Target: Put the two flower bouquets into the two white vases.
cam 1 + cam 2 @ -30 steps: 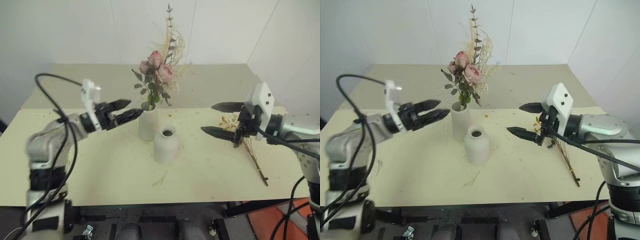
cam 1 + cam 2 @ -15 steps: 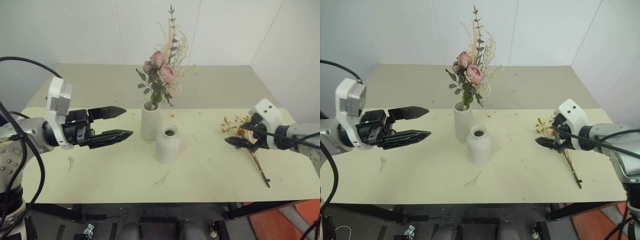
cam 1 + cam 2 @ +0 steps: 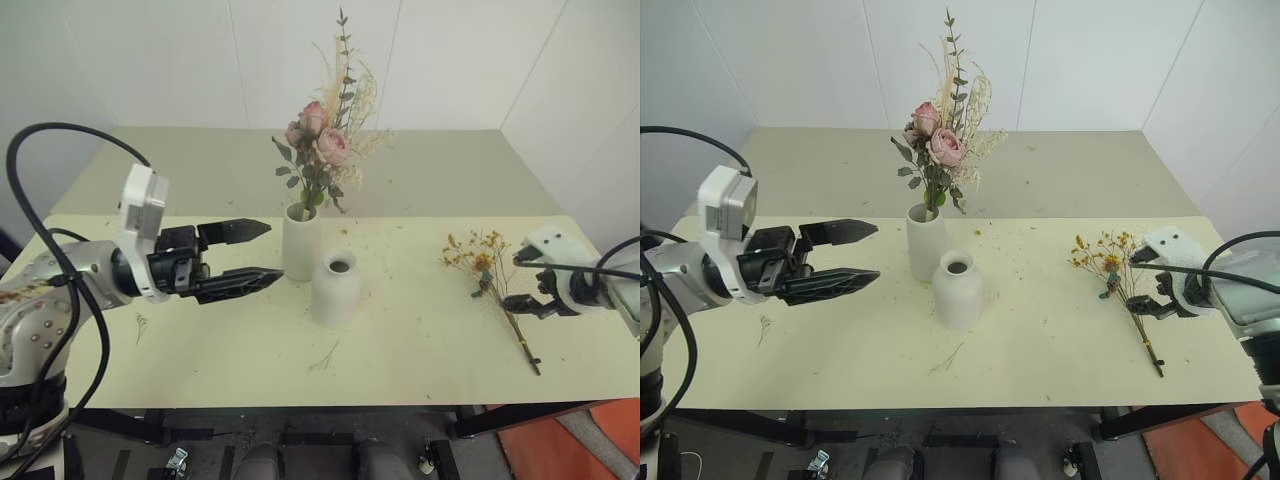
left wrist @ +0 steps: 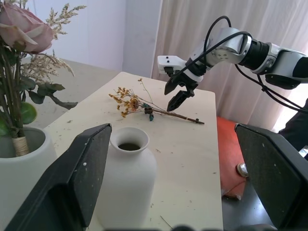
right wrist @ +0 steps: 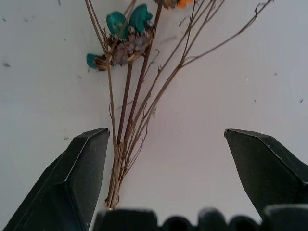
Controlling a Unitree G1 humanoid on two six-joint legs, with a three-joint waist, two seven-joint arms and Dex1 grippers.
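Left eye view: pink rose bouquet (image 3: 322, 140) stands upright in the taller cylindrical white vase (image 3: 299, 243), at mid-desk. Shorter round-shouldered white vase (image 3: 336, 289) sits just beside it, nearer the robot and slightly to the right; its mouth is open and nothing is in it. Sparse bouquet of yellow-orange dried flowers (image 3: 487, 272) lies flat on the pale desk (image 3: 420, 350) toward the right end, blossoms pointing away from the robot, stems trailing toward the near edge. Right claw (image 3: 527, 280) hangs over the stem section with both fingers spread wide. Right wrist view: thin brown stems (image 5: 126, 120) lie between the parted fingers, contact not evident. Left claw (image 3: 255, 251) is level, aimed toward the vases from their left, fingers apart, holding nothing. Small plant debris is scattered across the desk.
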